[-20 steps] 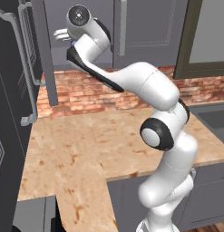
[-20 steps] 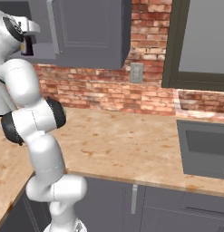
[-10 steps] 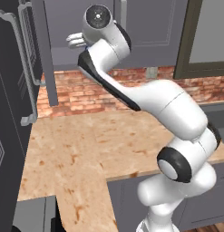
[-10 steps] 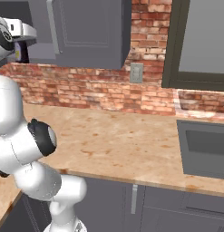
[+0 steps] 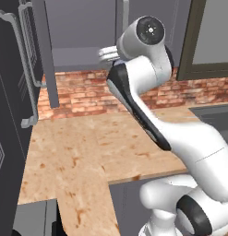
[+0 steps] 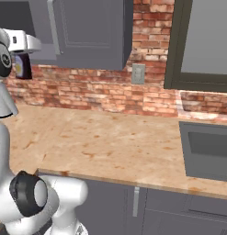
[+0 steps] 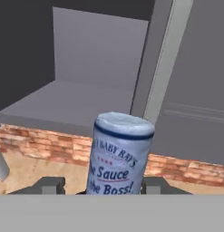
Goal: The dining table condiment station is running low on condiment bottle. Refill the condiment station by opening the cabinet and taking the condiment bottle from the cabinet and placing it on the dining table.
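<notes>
Bluish-capped, the condiment bottle stands upright between my claw fingers, which are closed on its upper part, label facing the hand camera. I have it out in front of the cabinet, whose open shelf lies just beyond. Its long axis runs down from the claw, so I judge a level carry to the dining table comes next.

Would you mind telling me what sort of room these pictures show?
Most likely a home kitchen, computer-rendered: a speckled beige counter runs below a red brick backsplash, with dark grey wall cabinets above it and a sauce bottle in front of an open cabinet.
</notes>
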Motion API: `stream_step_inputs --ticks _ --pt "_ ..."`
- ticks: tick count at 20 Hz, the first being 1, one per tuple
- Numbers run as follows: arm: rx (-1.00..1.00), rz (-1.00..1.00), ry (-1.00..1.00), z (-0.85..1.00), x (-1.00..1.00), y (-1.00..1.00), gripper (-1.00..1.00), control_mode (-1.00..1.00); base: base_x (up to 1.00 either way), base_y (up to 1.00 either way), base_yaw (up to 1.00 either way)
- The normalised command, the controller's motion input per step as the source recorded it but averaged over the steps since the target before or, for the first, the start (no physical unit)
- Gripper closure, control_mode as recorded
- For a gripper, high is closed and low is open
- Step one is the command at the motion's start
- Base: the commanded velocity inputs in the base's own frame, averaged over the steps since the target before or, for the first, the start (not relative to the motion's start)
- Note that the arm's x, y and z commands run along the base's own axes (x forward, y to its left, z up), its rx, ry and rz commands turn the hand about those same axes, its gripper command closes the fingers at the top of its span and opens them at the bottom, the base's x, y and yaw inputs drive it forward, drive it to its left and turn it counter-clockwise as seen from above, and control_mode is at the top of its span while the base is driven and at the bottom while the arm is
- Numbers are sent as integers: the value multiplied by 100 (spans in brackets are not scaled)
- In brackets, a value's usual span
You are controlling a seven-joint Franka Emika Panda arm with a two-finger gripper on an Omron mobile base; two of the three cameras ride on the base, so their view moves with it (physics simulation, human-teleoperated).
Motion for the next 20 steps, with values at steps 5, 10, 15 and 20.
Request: stream_step_inputs --ticks 5,10,15,20 --pt "0 8 9 -31 -100 -52 100 -100 0 0 0" --pt "0 3 10 -29 -100 -62 100 -100 0 0 0" --pt "-1 8 9 -33 -80 -90 100 -100 0 0 0" --pt "-1 4 2 -7 -49 -57 100 -100 0 0 0"
